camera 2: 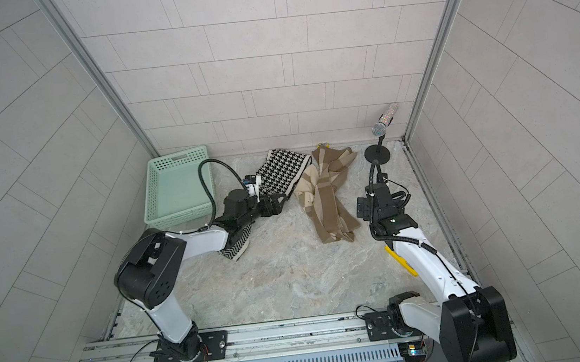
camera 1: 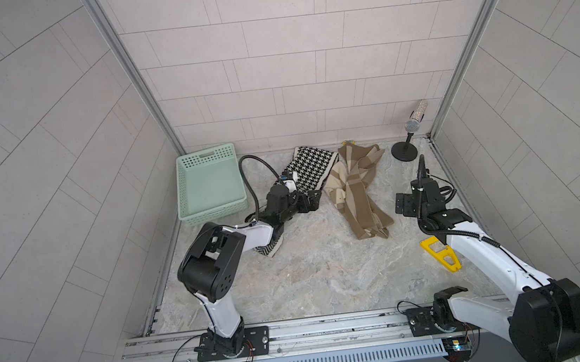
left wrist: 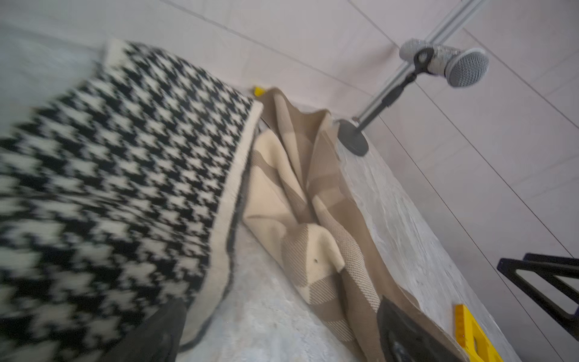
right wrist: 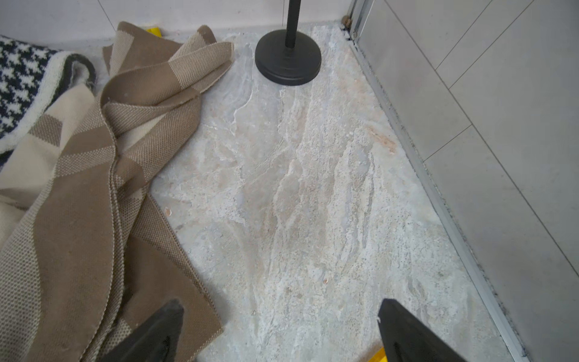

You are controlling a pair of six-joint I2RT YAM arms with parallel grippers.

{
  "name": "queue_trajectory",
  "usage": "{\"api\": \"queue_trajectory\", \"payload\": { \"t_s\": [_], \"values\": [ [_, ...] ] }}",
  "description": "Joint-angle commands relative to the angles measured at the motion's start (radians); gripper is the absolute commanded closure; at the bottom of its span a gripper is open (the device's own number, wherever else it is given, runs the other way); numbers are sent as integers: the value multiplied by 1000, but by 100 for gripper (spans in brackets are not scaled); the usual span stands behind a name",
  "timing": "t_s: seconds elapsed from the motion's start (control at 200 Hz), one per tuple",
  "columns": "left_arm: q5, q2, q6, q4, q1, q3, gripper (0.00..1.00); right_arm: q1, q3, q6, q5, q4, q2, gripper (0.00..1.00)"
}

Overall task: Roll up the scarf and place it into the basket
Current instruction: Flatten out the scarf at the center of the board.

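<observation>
We see basket (camera 1: 213, 212) at far left corner of worktop. Houndstooth scarf (camera 1: 311, 167) lies unrolled beside it, running from far edge under left arm. Tan scarf (camera 1: 355, 189) lies crumpled, touching its edge. Left gripper (left wrist: 281, 302): jaws apart, at houndstooth scarf's edge. Right gripper (right wrist: 280, 301): jaws apart beside tan scarf, gripping nothing.

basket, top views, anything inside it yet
Nothing shows inside the basket: bare mint floor in both top views. The houndstooth scarf and tan scarf lie outside. The left arm's cable covers a thin strip of its right side.
</observation>
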Motion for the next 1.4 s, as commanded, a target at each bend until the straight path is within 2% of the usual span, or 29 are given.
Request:
{"api": "queue_trajectory", "payload": {
  "t_s": [0.0,0.16,0.25,0.325,0.535,0.711,0.861,0.936,1.016,1.106,1.201,1.251,1.396],
  "values": [
    [54,86,-62,-64,-1,70,3,12,33,33,-29,-114,-22,0],
    [4,162,-23,-187,6,168,16,30,67,38,-54,-157,-4,2],
    [-43,203,-12,-261,16,228,33,49,87,38,-59,-171,12,4],
    [-68,244,-23,-295,36,267,40,67,105,43,-65,-187,29,5],
    [-83,333,-61,-363,115,389,47,120,126,84,-150,-250,67,7],
    [-85,377,-56,-393,165,482,48,129,119,111,-255,-208,94,7],
    [-14,335,-43,-377,169,496,48,125,212,112,-242,-197,199,6],
    [23,278,-47,-346,159,457,48,121,267,123,-269,-199,277,9],
    [47,199,-59,-294,149,384,47,121,337,161,-324,-255,358,14],
    [60,110,-62,-256,135,297,45,123,380,144,-379,-331,423,23],
    [56,18,-29,-259,116,214,13,124,338,125,-435,-338,425,26],
    [42,-34,-6,-254,107,163,1,126,309,111,-450,-343,411,27],
    [-11,-174,23,-192,103,25,0,134,215,71,-477,-318,343,27]
  ]
}}
